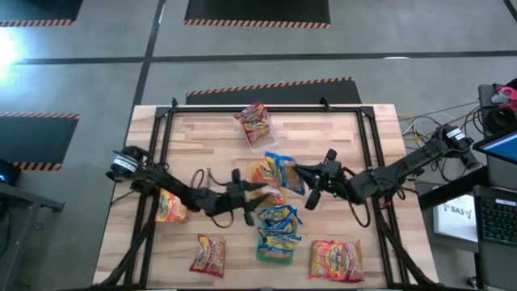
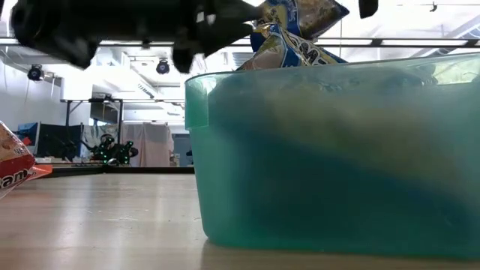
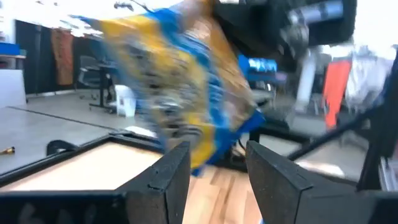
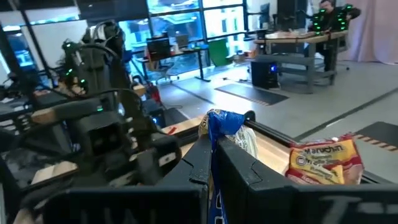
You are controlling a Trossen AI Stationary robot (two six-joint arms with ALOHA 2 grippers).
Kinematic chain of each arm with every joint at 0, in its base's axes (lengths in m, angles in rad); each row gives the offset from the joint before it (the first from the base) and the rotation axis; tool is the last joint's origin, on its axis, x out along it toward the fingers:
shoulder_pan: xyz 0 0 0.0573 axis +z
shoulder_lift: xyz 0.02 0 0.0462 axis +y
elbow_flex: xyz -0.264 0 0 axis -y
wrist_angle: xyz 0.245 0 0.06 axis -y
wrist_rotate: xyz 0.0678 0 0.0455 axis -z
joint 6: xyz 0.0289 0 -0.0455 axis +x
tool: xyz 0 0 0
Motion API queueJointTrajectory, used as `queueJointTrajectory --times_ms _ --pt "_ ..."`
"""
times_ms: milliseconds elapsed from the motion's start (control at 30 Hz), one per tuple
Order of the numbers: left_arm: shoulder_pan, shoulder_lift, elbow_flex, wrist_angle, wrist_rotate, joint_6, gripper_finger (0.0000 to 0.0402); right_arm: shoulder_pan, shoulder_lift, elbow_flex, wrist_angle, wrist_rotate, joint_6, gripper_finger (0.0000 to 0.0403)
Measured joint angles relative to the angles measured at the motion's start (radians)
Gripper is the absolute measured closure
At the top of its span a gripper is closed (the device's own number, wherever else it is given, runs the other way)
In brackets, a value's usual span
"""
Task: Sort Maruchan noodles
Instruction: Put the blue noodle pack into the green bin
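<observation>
From table height my view is mostly blocked by the translucent green tray [image 2: 330, 157], a smooth plastic wall that hides whatever lies behind it; only crinkled blue and yellow packet [image 2: 296, 34] corners poke above its rim. In the high view that tray is almost buried under a heap of blue-and-yellow packets [image 1: 279, 230] at the near middle of the wooden table [image 1: 210, 137]. A flat red packet lies near right, with another at near left [image 1: 208, 254].

My left gripper [image 1: 253, 194] sits just left of centre, fingers [image 3: 168, 177] parted with a blurred blue and yellow packet [image 3: 180, 87] hanging between and beyond them; I cannot tell if they touch it. My right gripper [image 1: 311, 192] faces it from the right, its fingers pinched tight on a fold of that blue packet [image 4: 219, 127].

Farther back, a red packet [image 1: 254, 121] rests in a clear tray [image 1: 271, 139] at the far middle.
</observation>
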Motion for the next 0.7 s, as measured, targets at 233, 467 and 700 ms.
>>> queueJointTrajectory --times_ms 233,467,700 --pt "-0.006 -0.008 -0.193 0.218 -0.008 -0.153 0.0263 0.0 0.005 0.0 0.014 -0.084 0.001 0.0394" --pt "-0.002 -0.012 -0.135 0.216 0.03 -0.104 0.0257 0.0 0.01 0.013 0.026 -0.15 0.011 0.0394" --pt "-0.003 -0.012 -0.129 0.193 0.229 -0.117 0.021 0.0 0.011 0.029 0.031 -0.226 0.01 0.0394"
